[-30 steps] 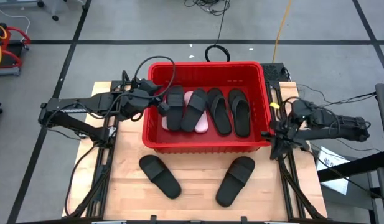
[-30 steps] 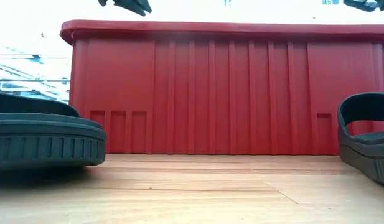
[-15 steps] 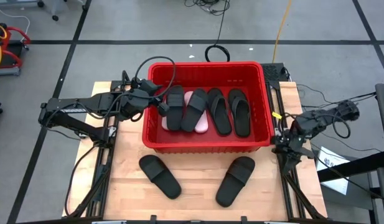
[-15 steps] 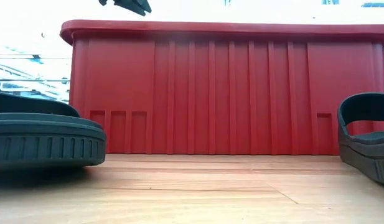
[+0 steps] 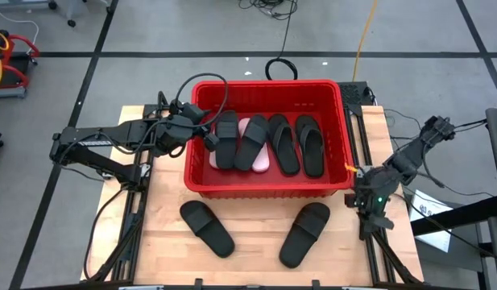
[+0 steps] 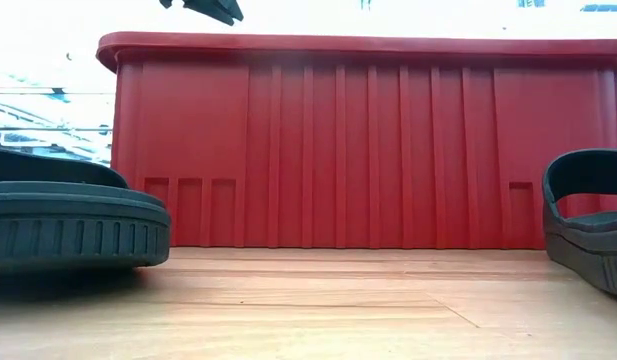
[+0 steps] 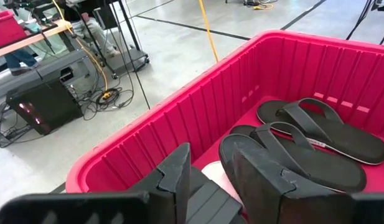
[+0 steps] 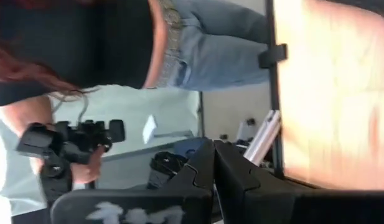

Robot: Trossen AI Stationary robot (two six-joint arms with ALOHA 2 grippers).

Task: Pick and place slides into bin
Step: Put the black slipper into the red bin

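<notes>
The red bin [image 5: 268,187] stands at the table's far middle. It holds several black slides [image 5: 282,143] and two pale pink slides [image 5: 260,159], which lie partly under them. Two more black slides lie on the table in front of the bin, one at the left [image 5: 206,228] and one at the right [image 5: 304,234]. My left gripper [image 5: 208,138] hangs part open above the bin's left part, over a black slide [image 5: 225,135] and a pink one [image 7: 213,172]. My right gripper [image 5: 363,200] is shut and empty at the table's right edge, by the bin's near right corner.
In the right wrist view a person [image 8: 117,43] in jeans stands beyond the table's edge [image 8: 335,93], holding a black jointed arm. Bare wood [image 5: 256,242] lies between the two loose slides. In the low view the bin's front wall [image 6: 358,150] fills the middle.
My right gripper has drawn back from the bin's right wall toward the table's near right, and the arm has turned about. My left gripper and all the slides have stayed where they were.
</notes>
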